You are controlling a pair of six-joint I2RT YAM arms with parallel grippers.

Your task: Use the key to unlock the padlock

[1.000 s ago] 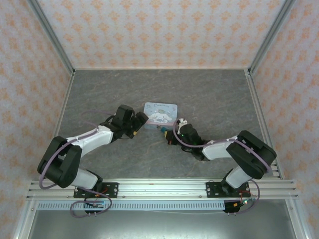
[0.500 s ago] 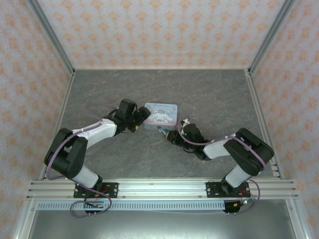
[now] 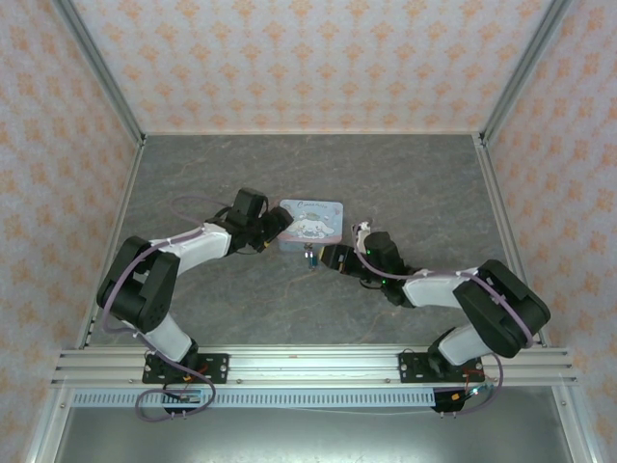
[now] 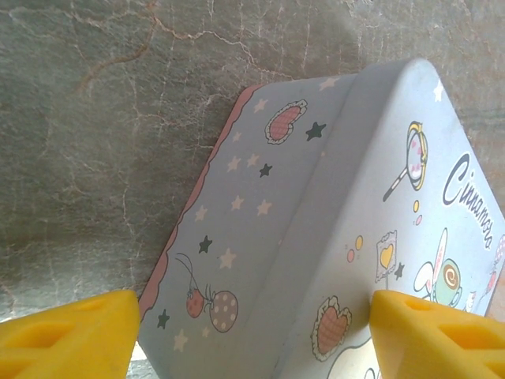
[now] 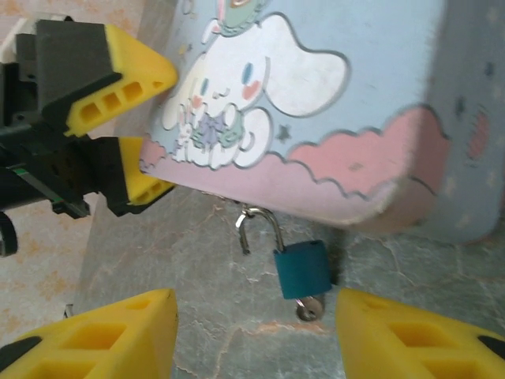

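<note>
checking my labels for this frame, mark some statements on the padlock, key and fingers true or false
The padlock body is teal. True.
The right fingers grip the key. False: the right fingers are open, and the key sticks out of the padlock's bottom, untouched.
One end of the shackle is free. True.
The padlock sits on top of the tin. False: it lies on the table beside the tin.
The left fingers straddle one end of the tin. True.
</note>
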